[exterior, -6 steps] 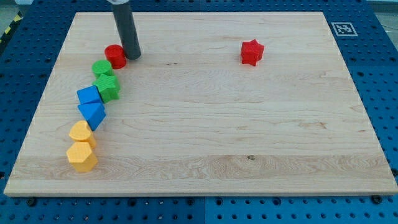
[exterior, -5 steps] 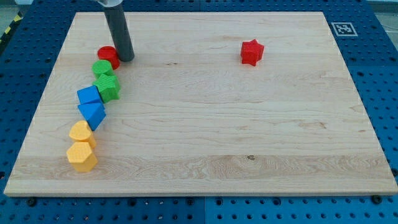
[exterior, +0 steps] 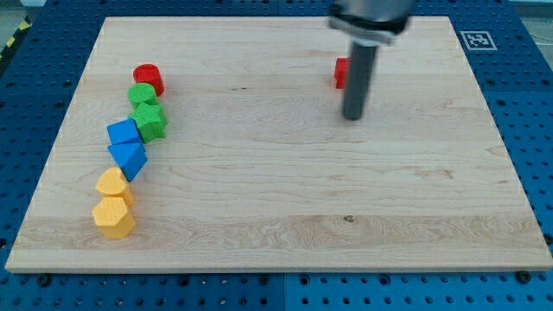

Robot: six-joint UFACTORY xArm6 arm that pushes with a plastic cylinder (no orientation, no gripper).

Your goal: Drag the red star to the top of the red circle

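Note:
The red star [exterior: 342, 72] lies in the upper right part of the wooden board [exterior: 276, 199], mostly hidden behind my rod. My tip [exterior: 352, 117] rests on the board just below and slightly right of the star. The red circle [exterior: 148, 77] sits far to the view's left, at the top of a curved line of blocks.
Below the red circle run two green blocks [exterior: 143, 95] [exterior: 150, 123], two blue blocks [exterior: 123, 132] [exterior: 129, 158] and two yellow blocks [exterior: 112, 184] [exterior: 114, 217] down the left side. A marker tag [exterior: 476, 40] sits at the board's top right corner.
My tip has left the red circle's right side and swung far right across the board to the red star. The red circle shifted slightly left. The star has not moved.

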